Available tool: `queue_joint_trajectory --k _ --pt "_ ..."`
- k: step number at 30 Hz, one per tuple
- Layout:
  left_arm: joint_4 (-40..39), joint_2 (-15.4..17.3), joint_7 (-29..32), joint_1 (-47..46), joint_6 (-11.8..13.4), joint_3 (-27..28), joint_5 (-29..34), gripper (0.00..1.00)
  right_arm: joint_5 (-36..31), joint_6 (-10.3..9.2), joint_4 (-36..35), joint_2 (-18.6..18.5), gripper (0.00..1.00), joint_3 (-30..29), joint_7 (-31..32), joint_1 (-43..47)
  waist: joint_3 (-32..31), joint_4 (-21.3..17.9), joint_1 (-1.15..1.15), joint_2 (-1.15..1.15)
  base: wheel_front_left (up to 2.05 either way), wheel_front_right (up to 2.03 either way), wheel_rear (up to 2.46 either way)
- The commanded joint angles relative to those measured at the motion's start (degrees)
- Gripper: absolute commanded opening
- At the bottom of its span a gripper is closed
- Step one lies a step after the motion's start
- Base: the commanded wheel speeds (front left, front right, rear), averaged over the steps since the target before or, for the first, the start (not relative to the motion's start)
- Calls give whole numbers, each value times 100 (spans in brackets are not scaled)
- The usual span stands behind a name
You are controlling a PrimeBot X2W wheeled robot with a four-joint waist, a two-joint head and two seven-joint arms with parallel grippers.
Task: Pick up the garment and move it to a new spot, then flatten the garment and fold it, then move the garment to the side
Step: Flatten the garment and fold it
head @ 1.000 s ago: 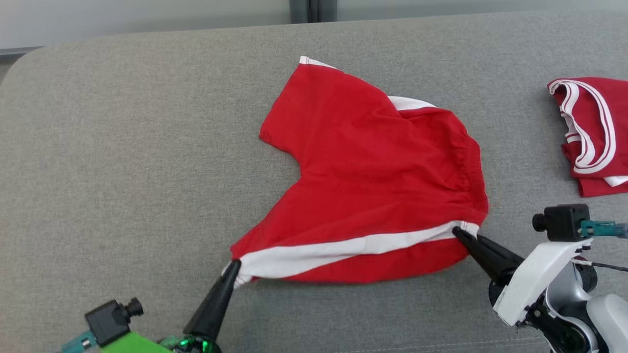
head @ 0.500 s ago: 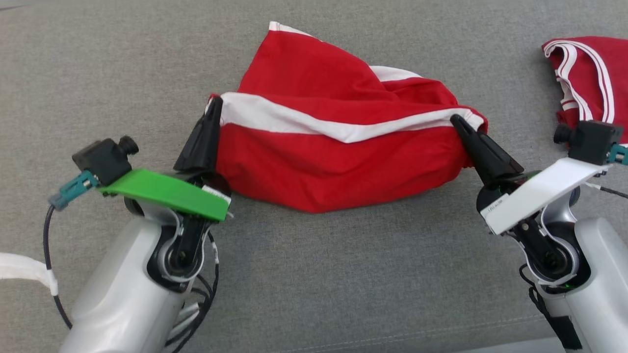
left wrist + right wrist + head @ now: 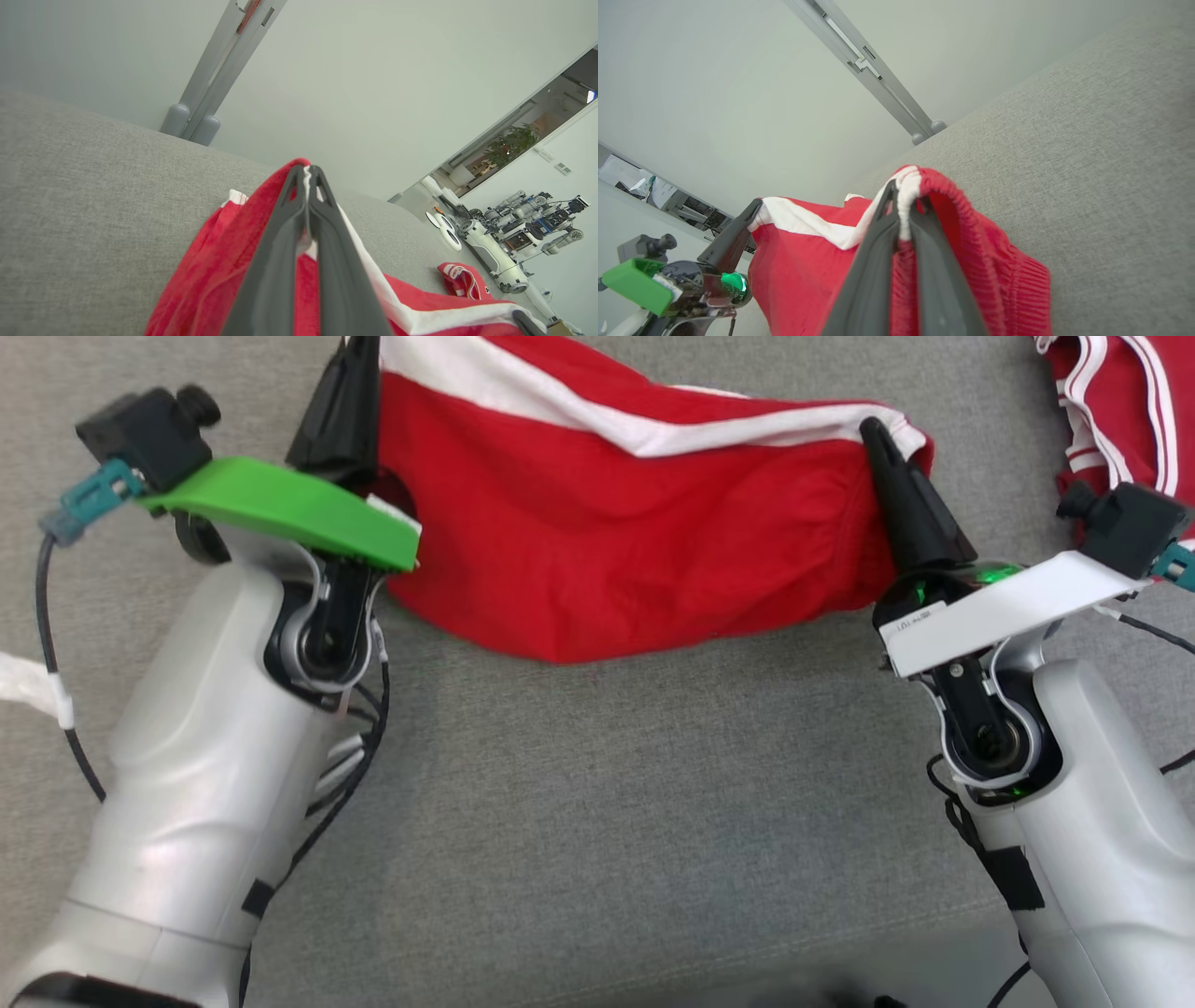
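Head view shows the red garment (image 3: 597,523) now raised by its white-striped edge, while one second ago only that edge was held up and the rest lay spread on the grey upholstered surface (image 3: 597,821), so I judge the pick-up has begun. The left gripper (image 3: 355,355) is clenched on its hem corner and the right gripper (image 3: 878,439) on the elastic waistband corner, and between them it hangs as a sagging red sheet with soft creases, the lower part seeming to rest on the surface.

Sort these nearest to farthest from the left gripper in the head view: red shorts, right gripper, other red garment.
1. Red shorts: held by the left gripper.
2. Right gripper: at the shorts' right end.
3. Other red garment: far right.
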Motion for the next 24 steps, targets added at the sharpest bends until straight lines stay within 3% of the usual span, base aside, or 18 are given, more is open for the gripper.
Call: queue_joint_trajectory --k 1,12,13,14,15,16,24 --pt "114 -8 -32 -206 -33 29 54 0 34 3 42 3 0 24 -146 -115 283 -216 0 0 0 0 0" --pt "1051 -148 -94 -962 -9 33 364 0 252 3 507 40 0 334 -751 -480 529 -466 0 0 0 0 0" --pt "1154 -156 -100 -1007 2 44 391 0 271 3 570 39 34 365 -750 -507 536 -484 0 0 0 0 0" --pt "1223 -171 -106 -1041 15 51 412 0 287 3 625 41 100 394 -744 -527 541 -495 0 0 0 0 0" --pt "1309 -184 -114 -1080 46 61 446 58 292 3 681 44 100 414 -767 -563 542 -507 0 0 0 0 0" --pt "1390 -195 -119 -1118 46 55 490 100 305 3 731 44 100 434 -781 -588 538 -513 0 0 0 0 0" --pt "1715 -260 -139 -1001 -23 139 766 100 66 3 922 -171 100 573 -598 -277 238 -438 0 0 0 0 0"
